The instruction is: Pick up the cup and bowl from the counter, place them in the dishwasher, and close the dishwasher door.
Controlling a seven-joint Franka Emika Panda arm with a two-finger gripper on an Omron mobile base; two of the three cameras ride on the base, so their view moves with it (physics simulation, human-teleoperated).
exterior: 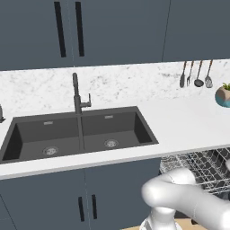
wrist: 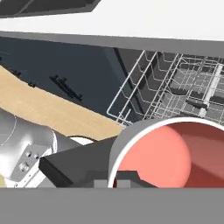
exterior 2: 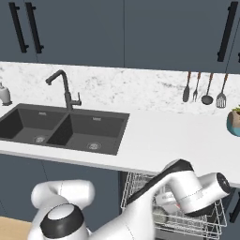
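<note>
My gripper (wrist: 117,180) is shut on the cup (wrist: 153,162), a light-grey cylinder with a red-pink inside. The cup's mouth faces the hand camera, with one fingertip inside the rim. I hold it just above the dishwasher's silver wire rack (wrist: 175,87), which is pulled out below the white counter (wrist: 131,22). From the right base view, my hand (exterior 2: 187,197) hangs low over the rack (exterior 2: 140,187), a bit of red cup (exterior 2: 169,205) peeking from under it. A grey rounded shape (exterior 2: 159,215) lies in the rack; I cannot tell if it is the bowl. The dishwasher door is hidden.
A dark double sink (exterior: 81,132) with a black faucet (exterior: 77,96) lies to the left on the counter (exterior: 179,121). Hanging utensils (exterior 2: 204,89) and a teal plant pot (exterior 2: 233,123) stand at the back right. Blue-grey cabinets (exterior: 54,197) flank the rack (exterior: 197,166).
</note>
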